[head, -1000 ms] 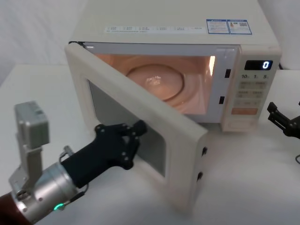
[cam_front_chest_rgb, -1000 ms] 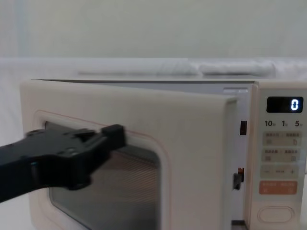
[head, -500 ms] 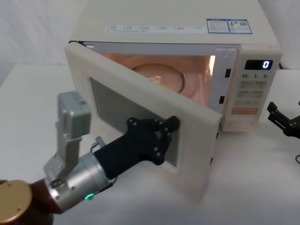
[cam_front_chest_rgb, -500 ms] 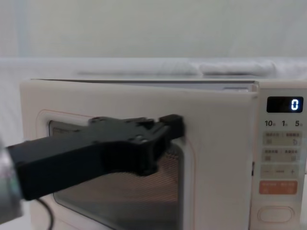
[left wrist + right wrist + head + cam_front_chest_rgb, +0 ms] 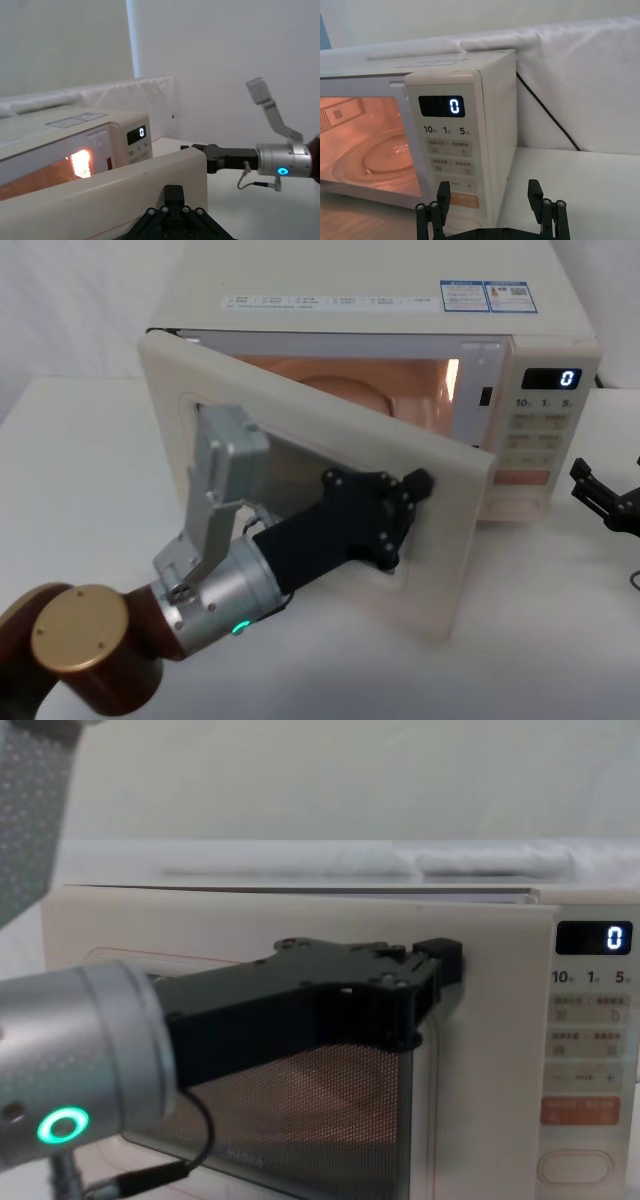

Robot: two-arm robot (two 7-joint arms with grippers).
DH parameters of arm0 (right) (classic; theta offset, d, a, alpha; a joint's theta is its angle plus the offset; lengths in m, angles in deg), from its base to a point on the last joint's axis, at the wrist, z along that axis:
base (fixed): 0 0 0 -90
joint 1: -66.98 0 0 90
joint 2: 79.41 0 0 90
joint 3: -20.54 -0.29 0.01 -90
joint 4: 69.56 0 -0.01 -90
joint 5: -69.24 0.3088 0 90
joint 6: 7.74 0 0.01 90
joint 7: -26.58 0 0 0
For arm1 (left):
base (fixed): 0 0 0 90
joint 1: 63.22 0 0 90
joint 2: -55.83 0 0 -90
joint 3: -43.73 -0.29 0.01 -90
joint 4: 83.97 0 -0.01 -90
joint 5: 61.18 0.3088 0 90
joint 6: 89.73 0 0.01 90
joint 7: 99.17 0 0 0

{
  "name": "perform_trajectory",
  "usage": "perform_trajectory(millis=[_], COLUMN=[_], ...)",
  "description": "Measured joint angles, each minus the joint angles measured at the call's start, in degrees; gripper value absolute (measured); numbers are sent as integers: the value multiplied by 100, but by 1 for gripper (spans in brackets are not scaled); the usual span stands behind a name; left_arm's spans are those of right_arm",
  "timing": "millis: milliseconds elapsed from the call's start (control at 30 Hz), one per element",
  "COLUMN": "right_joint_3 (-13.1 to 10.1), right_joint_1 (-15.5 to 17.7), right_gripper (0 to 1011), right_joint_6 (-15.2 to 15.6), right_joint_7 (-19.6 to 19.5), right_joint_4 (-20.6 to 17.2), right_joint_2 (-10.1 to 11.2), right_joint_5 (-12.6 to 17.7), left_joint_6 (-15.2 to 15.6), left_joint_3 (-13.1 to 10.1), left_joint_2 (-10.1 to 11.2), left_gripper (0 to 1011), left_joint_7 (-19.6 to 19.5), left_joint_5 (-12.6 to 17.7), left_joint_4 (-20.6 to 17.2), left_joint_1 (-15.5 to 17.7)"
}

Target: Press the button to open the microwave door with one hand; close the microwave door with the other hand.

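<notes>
With fingers I cannot tell apart, the left gripper (image 5: 418, 483) should press squarely near the door's (image 5: 445, 540) free edge until latched.

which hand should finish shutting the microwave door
The left hand: it is already against the half-shut microwave door, near its free edge, with the cavity lit behind. The right hand sits off beside the control panel.

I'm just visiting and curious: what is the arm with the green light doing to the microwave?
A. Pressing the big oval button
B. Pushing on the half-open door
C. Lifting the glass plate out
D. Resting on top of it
B: the left gripper presses against the microwave door, which stands ajar.
</notes>
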Motion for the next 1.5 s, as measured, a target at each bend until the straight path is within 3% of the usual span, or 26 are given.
perform_trajectory(millis=[567, 1500], right_joint_3=[0, 0], right_joint_1=[0, 0], right_gripper=[1002, 1002], right_joint_6=[0, 0], right_joint_7=[0, 0], right_joint_4=[0, 0], right_joint_2=[0, 0], right_joint_5=[0, 0], left_joint_6=[225, 321], left_joint_3=[-228, -407], left_joint_2=[-483, -1185], left_gripper=[0, 0], left_joint_7=[443, 311], left_joint_5=[548, 1148], left_joint_4=[314, 1745], left_joint_1=[474, 1505])
